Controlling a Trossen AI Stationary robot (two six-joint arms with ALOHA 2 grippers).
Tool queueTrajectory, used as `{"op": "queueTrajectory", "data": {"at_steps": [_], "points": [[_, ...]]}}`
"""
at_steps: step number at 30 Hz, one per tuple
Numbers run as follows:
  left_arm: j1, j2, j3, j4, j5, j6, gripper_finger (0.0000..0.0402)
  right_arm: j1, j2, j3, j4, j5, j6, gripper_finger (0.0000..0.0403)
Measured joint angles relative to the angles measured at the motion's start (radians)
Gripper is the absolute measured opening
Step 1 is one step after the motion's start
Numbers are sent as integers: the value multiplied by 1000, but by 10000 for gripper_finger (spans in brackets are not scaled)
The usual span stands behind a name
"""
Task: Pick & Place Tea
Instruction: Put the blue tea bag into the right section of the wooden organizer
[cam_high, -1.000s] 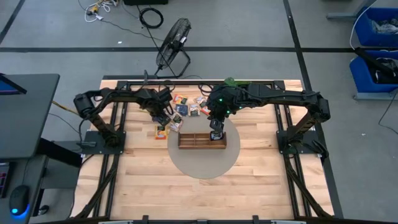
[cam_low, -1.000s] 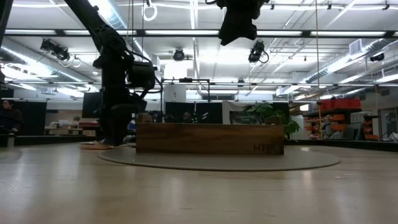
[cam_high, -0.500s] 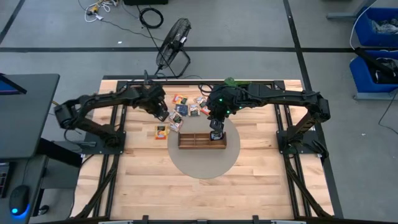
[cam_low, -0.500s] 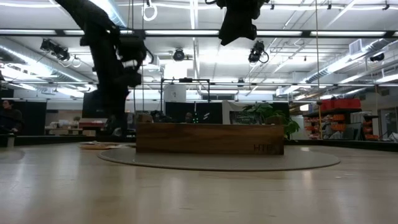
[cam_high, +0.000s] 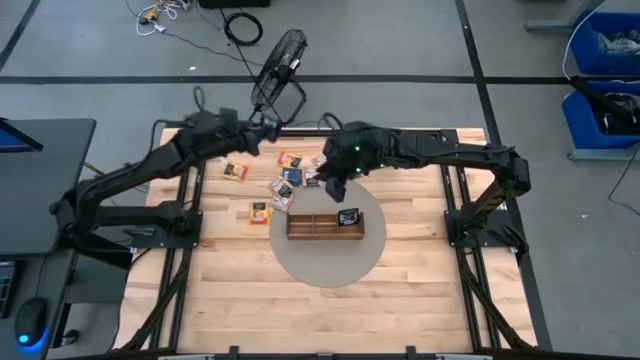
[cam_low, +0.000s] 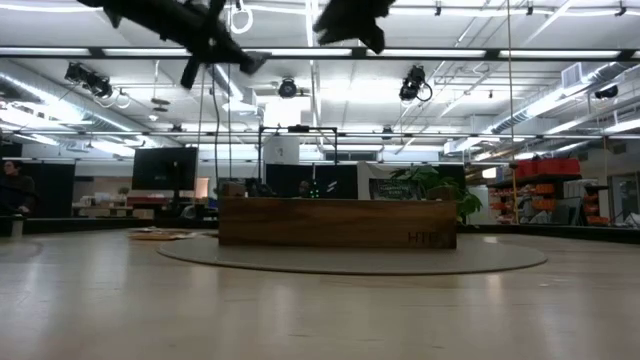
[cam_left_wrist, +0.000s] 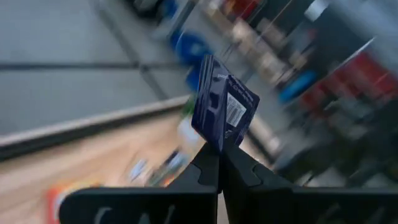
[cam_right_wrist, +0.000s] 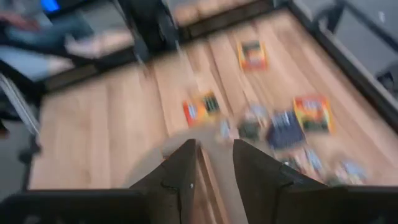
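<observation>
My left gripper (cam_high: 268, 130) is raised high over the table's far left part, near the far edge, and points about level. It is shut on a dark blue tea packet (cam_left_wrist: 224, 112). My right gripper (cam_high: 334, 188) hangs open above the loose tea (cam_high: 287, 180), just beyond the wooden tray (cam_high: 310, 232), with nothing between its fingers (cam_right_wrist: 181, 168). Several more packets, orange, blue and dark, lie flat on the table behind the tray. A black packet (cam_high: 348, 216) lies in the tray's right compartment. My left gripper pinches the blue packet by one edge (cam_left_wrist: 217, 144) between its two shut fingertips. The packet stands out beyond the fingertips, its barcoded back showing and a little tilted. It is lifted clear of the table.
The tray sits on a round grey mat (cam_high: 325, 262) in the middle of the table. An orange packet (cam_high: 235, 170) lies apart at the left and another (cam_high: 260, 211) left of the tray. A black fan (cam_high: 278, 65) stands on the floor beyond the far edge.
My left gripper has risen steeply from the packets beside the tray's left end, gone toward the far edge and tipped from pointing down to about level, carrying the blue packet up. My right gripper has tipped up and swung from over the tray's right compartment toward the loose packets.
</observation>
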Motion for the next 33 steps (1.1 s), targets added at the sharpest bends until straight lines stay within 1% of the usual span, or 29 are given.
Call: {"op": "queueTrajectory", "data": {"at_steps": [4, 8, 11, 14, 17, 21, 26, 29, 31, 33], "points": [[-10, -10, 0, 156, -1, -2, 4, -8, 0, 0, 154, -8, 8, 114], [-36, -8, 0, 308, -10, 1, 3, -20, 0, 0, 314, -1, 63, 114], [-63, -7, 0, 377, -42, 4, 3, -33, -1, 0, 463, 15, 114, 116], [-84, -7, 0, 426, -67, 4, 3, -53, -14, 0, 554, 16, 121, 128], [-100, -7, 0, 481, -71, -9, 3, -75, -25, 0, 574, 16, 117, 152], [-123, -7, 0, 540, -82, -27, 3, -95, -29, 0, 573, 8, 113, 194], [-155, -7, 0, 573, -107, -29, 3, -95, -29, 0, 590, 8, 104, 242], [-176, 3, 0, 587, -120, -30, 3, -90, -29, 0, 622, 6, 104, 257], [-197, 27, 1, 604, -128, -30, 3, -87, -27, 0, 636, 5, 104, 260], [-211, 58, 0, 656, -133, -32, 3, -83, -25, 0, 638, 6, 104, 260]]}}
